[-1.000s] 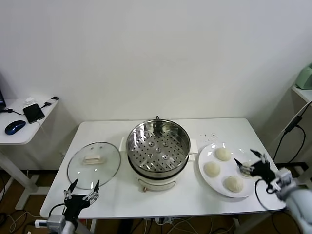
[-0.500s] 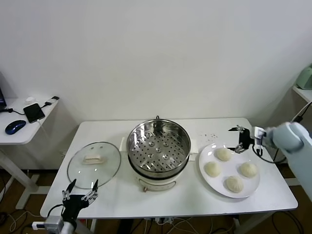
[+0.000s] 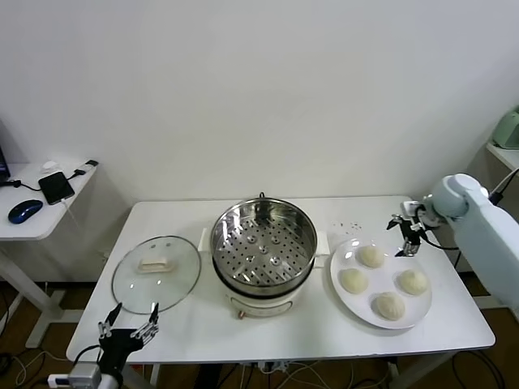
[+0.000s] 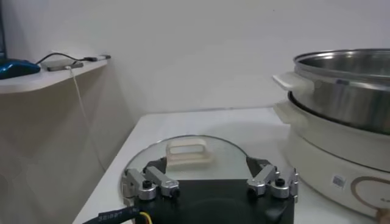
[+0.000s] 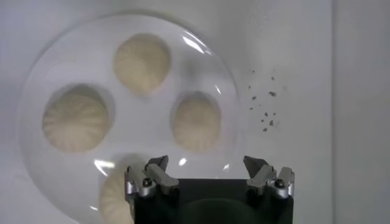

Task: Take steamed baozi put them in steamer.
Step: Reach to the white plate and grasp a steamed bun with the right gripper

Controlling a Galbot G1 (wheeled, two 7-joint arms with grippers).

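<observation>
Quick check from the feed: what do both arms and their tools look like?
The right arm has a smooth pale grey-white shell with black cabling at the wrist. Both the right tool and left tool are black-bodied, with silvery metal fingers fastened by dark screws.

Four baozi (image 3: 371,256) beside empty steel steamer (image 3: 263,241).

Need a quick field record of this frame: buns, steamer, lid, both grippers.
buns: four on the white plate, none in the pot
steamer: mid-table, uncovered, tray bare
lid: flat on the table, on the steamer's left
right gripper: open, above the plate's far edge, holding nothing
left gripper: open, idle at the table's near edge by the lid
</observation>
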